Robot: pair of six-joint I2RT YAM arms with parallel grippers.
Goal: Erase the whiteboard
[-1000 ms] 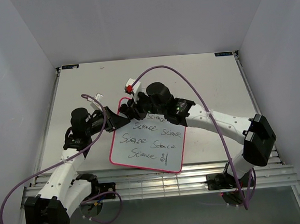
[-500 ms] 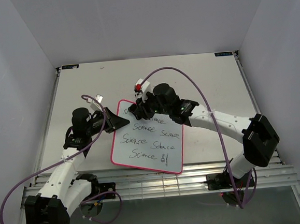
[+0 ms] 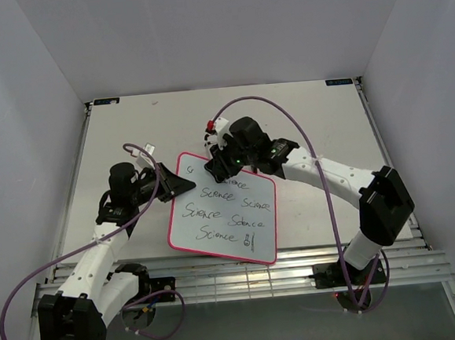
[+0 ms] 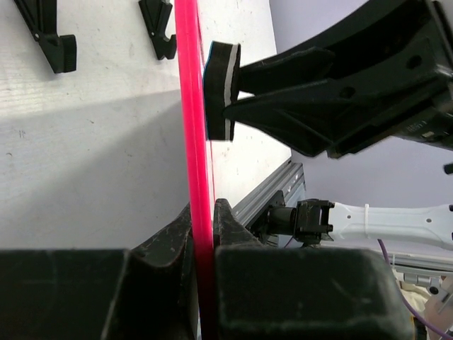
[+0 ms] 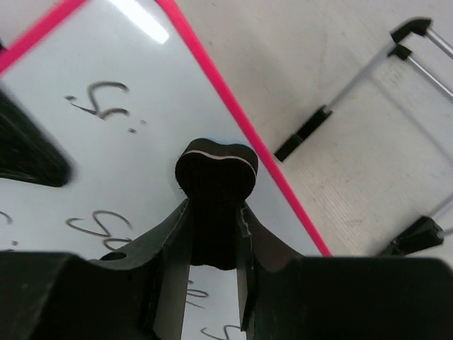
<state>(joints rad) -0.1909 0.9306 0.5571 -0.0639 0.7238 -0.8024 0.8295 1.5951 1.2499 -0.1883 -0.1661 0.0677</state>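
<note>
While the left gripper (image 3: 183,186) pinches the pink left edge of the whiteboard (image 3: 239,220), one finger closed on each side of the frame, the board sits mid-table (image 3: 326,123) between the two arms. The right gripper (image 3: 214,165) is clamped on a black eraser (image 5: 215,177), whose pad meets the board's white face near its upper edge, just beside the handwriting.

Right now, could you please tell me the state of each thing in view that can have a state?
whiteboard: not yet clean, black writing across most of it, one edge clamped.
eraser: gripped, its pad at the board's face near the top edge.
left gripper: shut on the whiteboard's pink frame.
right gripper: shut on the eraser.
wire stand: apart from the board, bearing nothing.
</note>
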